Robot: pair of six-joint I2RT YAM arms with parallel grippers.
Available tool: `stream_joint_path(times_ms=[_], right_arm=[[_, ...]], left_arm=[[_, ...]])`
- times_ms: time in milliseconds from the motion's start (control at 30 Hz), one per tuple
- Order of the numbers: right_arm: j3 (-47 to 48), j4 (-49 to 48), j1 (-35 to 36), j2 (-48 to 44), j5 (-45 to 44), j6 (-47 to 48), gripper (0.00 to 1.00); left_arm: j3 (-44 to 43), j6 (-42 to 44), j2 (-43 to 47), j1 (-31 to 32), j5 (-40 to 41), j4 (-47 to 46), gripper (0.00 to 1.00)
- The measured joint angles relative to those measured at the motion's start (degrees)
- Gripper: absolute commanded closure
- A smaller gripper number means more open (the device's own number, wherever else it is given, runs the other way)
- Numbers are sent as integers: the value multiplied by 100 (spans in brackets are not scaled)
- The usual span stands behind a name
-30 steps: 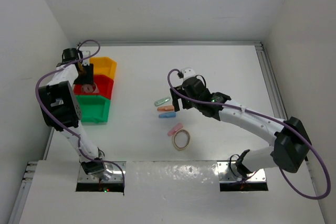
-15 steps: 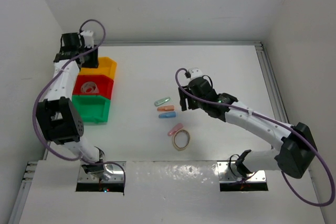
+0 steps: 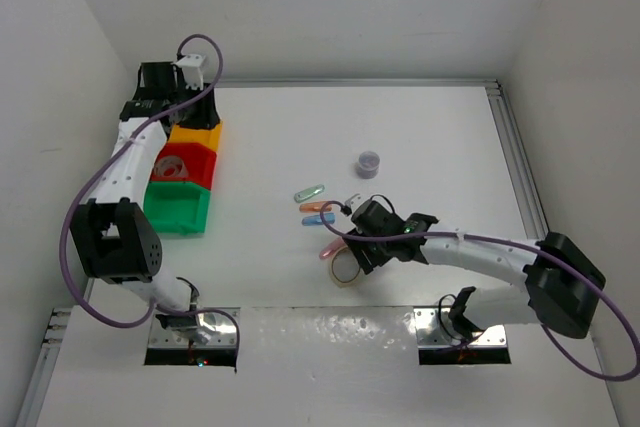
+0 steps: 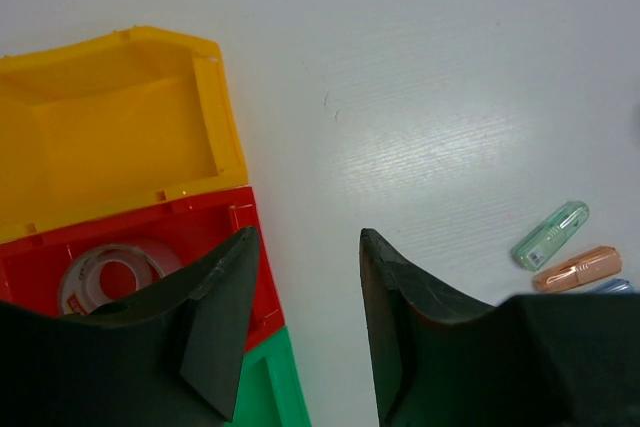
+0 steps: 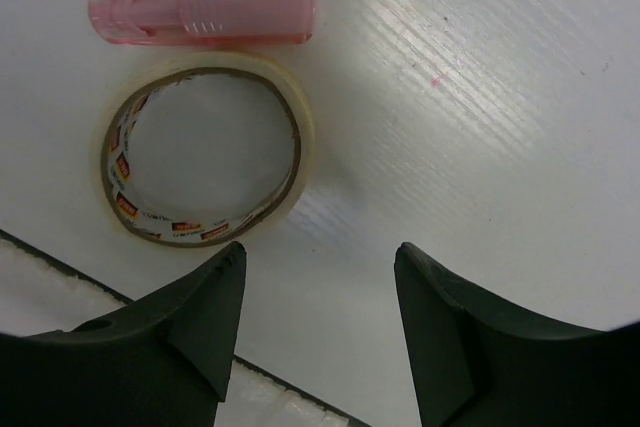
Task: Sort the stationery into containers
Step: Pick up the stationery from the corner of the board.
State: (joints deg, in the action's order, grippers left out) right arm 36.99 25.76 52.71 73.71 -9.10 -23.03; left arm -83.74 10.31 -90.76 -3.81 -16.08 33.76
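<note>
Step looks like pickup of the tan ring (image 5: 297, 162) off the worktop (image 5: 500, 97). Right claw (image 5: 318, 272) hangs over the ring's edge, jaws apart, empty; pink capsule (image 5: 200, 7) just beside the ring. Left claw (image 4: 305, 247) gapes empty, well apart from the ring. Next, probably: straddle the ring's wall, close.

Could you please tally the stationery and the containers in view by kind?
Bins: 3 (yellow bin, red bin, green bin)
Tape rings: 2 (pale ring in the red bin, tan ring)
Capsules: 4 (green capsule, orange capsule, blue capsule, pink capsule)
Small cylinder: 1
Total: 10
</note>
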Motion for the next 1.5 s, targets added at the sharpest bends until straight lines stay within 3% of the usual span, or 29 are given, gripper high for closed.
stream_joint_path(times_ms=[267, 367, 400, 600, 867, 1033, 1133, 1333, 1500], right_arm=[[-81, -791, -7, 721, 87, 118, 46], [-177, -1071, -7, 809, 127, 140, 61], [-216, -1132, -7, 826, 120, 129, 71], [-391, -1357, -7, 866, -85, 61, 100], [-192, -1010, -7, 295, -706, -63, 100], [1161, -887, -9, 282, -1952, -323, 100], [2229, -1025, -31, 868, -2662, -378, 100], [4686, -837, -66, 2918, -3442, -422, 100], [5425, -542, -83, 3724, -3545, -588, 100]], left_arm=[[225, -35, 2, 140, 2, -4, 57], [280, -33, 4, 188, 24, -9, 56], [289, -35, 4, 197, 28, -7, 56], [321, -120, 37, 229, 11, -11, 55], [321, -264, 46, 245, -289, -2, 54], [323, -337, 46, 372, -649, 72, 50], [323, -350, 46, 599, -837, 140, 47], [323, -282, 46, 1207, -1147, 313, 45], [385, -238, 68, 1528, -1152, 348, 45]])
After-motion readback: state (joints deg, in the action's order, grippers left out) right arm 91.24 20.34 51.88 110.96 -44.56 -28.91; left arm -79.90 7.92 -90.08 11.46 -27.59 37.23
